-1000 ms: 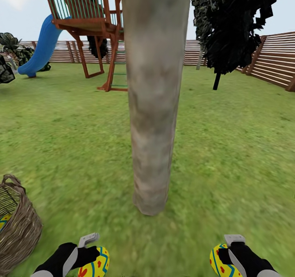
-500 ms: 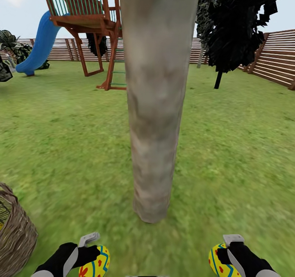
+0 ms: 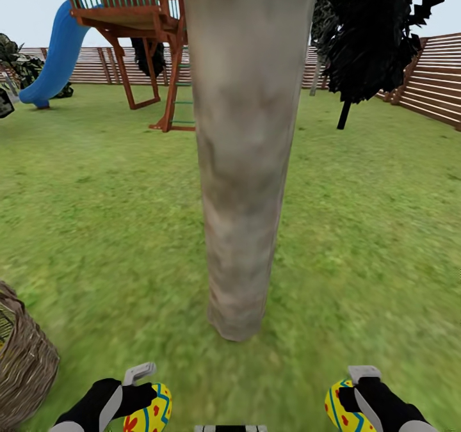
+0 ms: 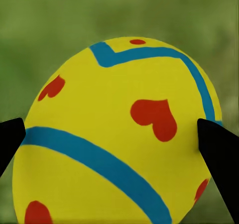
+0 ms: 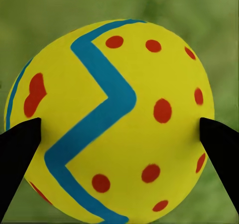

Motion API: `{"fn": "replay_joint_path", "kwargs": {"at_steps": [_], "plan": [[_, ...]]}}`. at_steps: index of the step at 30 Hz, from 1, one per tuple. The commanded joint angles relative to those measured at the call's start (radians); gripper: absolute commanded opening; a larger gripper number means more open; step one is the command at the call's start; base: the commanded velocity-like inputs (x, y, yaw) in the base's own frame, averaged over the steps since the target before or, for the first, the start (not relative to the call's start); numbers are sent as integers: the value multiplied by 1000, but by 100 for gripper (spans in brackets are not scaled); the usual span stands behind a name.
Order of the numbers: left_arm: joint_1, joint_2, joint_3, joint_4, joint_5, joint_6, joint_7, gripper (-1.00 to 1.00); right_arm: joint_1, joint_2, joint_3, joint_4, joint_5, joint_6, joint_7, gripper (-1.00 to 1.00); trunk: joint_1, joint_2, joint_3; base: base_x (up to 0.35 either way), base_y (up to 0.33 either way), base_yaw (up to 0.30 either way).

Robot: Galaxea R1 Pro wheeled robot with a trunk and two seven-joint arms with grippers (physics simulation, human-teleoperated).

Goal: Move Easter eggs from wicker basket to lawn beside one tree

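Straight ahead rises the tree (image 3: 246,163), its pale grey-brown trunk meeting the lawn (image 3: 365,227) close in front of me. My left gripper (image 3: 144,403) is shut on a yellow Easter egg (image 3: 150,413) with blue bands and red marks, low at the head view's bottom left; the same egg (image 4: 119,134) sits between the black fingers in the left wrist view. My right gripper (image 3: 346,400) is shut on a second egg (image 3: 342,409), seen close up as a zigzag-banded egg (image 5: 112,119) in the right wrist view. The wicker basket (image 3: 22,355) stands at the left edge; its inside is hidden.
A wooden playset (image 3: 137,35) with a blue slide (image 3: 54,61) stands at the far left. A nearly black-leaved tree (image 3: 371,29) grows at the back right. A brown slat fence (image 3: 435,80) rings the yard. Open grass lies on both sides of the trunk.
The whole view has shifted: the trunk looms larger and the basket has slid further toward the left edge, so the camera moved closer. Both grippers keep their eggs.
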State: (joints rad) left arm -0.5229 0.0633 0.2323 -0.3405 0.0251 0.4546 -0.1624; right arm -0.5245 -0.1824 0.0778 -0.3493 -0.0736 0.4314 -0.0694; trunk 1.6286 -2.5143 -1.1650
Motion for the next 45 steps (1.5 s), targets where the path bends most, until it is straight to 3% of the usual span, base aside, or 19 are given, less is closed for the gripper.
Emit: {"fn": "replay_joint_path", "kwargs": {"at_steps": [1,26,34,35,45], "plan": [[0,0,6,-2,3,7,-3,-100,0,1,8,-2,-8,6,-6,-100,0,-1,-5,0,0,0],[0,3,7,-2,3,7,-2,-100,0,6,9,-2,-8,4,-6,-100,11,-6,-101,0,0,0],[0,3,7,-10,4,4,-2,-100,0,6,8,-2,-8,3,-7,-100,11,-6,-101,0,0,0],[0,3,7,-11,4,4,-2,100,0,5,8,-2,-8,2,-7,100,11,-6,-101,0,0,0],[0,2,7,-10,4,-2,-2,100,0,6,10,-1,-8,3,-7,100,11,-6,-101,0,0,0]]}}
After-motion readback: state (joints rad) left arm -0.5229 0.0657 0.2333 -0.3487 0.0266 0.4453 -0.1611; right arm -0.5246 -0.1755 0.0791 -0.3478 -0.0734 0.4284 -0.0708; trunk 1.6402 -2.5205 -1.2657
